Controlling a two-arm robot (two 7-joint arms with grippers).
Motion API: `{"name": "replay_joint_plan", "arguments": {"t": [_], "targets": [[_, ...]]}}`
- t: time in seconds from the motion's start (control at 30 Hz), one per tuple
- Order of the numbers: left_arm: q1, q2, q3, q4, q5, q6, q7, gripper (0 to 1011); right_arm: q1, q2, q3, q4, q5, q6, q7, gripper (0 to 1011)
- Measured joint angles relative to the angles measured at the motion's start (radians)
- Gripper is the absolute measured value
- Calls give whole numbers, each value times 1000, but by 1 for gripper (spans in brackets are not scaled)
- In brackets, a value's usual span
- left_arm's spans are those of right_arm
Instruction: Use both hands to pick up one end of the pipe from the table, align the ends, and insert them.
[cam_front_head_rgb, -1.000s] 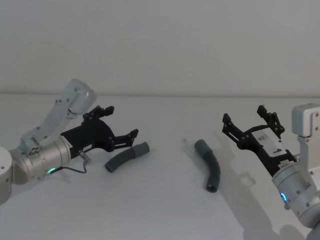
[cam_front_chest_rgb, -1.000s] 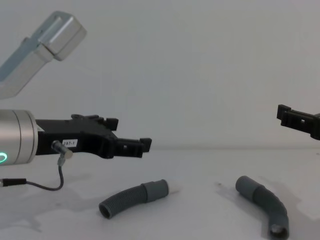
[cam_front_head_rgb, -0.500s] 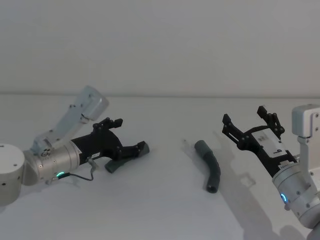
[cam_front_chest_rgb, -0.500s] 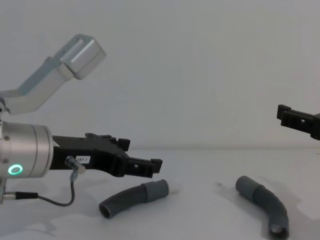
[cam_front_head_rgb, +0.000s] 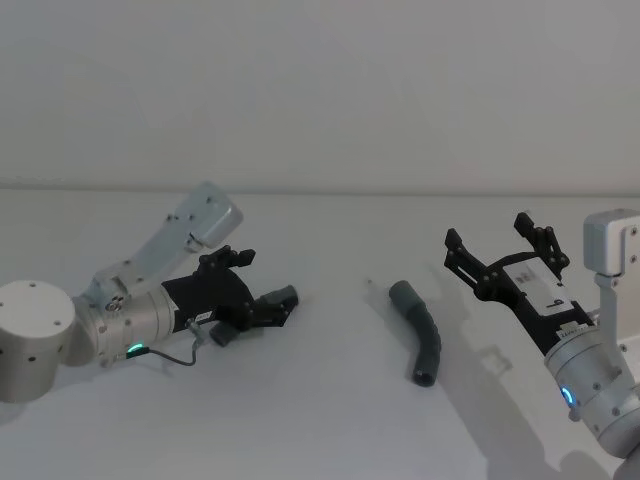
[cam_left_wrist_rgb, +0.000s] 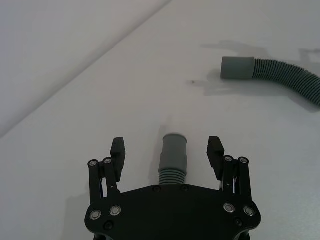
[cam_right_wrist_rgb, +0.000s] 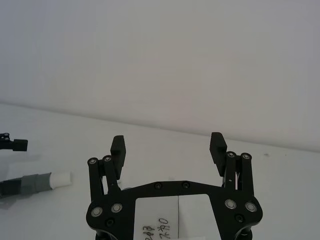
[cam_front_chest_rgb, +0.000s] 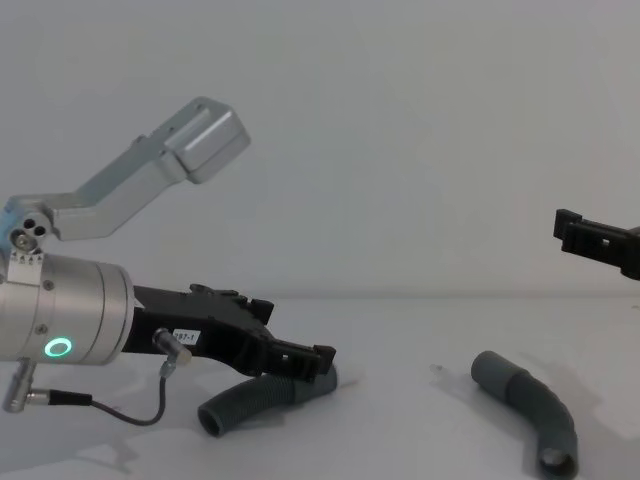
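Left wrist: a thick silver cylinder (cam_front_chest_rgb: 70, 330) at the tabletop's left side, sloping down toward the middle, with a green ring light (cam_front_chest_rgb: 59, 348) lit on it.
Cable: a thin grey lead (cam_front_chest_rgb: 130, 412) sags from a plug under the wrist toward the tabletop (cam_front_head_rgb: 320, 430).
Left gripper: the left gripper (cam_left_wrist_rgb: 166, 149) is low over the left half of the tabletop. Its jaws are spread wide, with one of its fingers (cam_left_wrist_rgb: 118, 150) on each side of the light hose's collar and a gap showing on both sides.
In the way: from the chest, the nearer finger covers part of the collar, but the collar's end and the tip still show there.
Light hose: the light hose (cam_front_chest_rgb: 245, 402) lies flat on the left half, well short of the far edge. It is a gently curved, ribbed grey piece with its open end nearer the left edge.
Collar: the collar (cam_left_wrist_rgb: 174, 150) is smooth and grey, wider than the ribs, and turned toward the right side.
White tip: the white tip (cam_right_wrist_rgb: 60, 178) is narrow and sticks out past the collar.
Between the hoses: white matte tabletop with one small dark speck (cam_left_wrist_rgb: 193, 81).
Dark hose: the dark hose (cam_front_head_rgb: 426, 338) lies flat right of centre, well apart from the light hose. It is a darker grey and elbow-bent, with its open end toward the near edge.
Socket: the socket (cam_left_wrist_rgb: 238, 67) is a smooth, wide cylinder at the dark hose's farther end.
Right gripper: the right gripper (cam_right_wrist_rgb: 167, 145) hangs above the right side of the tabletop, beyond the dark hose, with its jaws spread wide and nothing between them.
Wall: the wall (cam_front_head_rgb: 320, 90) is pale grey and rises from the far edge.
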Motion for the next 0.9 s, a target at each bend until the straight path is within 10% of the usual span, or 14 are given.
{"name": "replay_joint_plan", "arguments": {"t": [0.9], "targets": [[-42, -31, 8, 55, -4, 88, -48, 1001, 0, 0, 0, 0, 0, 0, 0, 1002]]}}
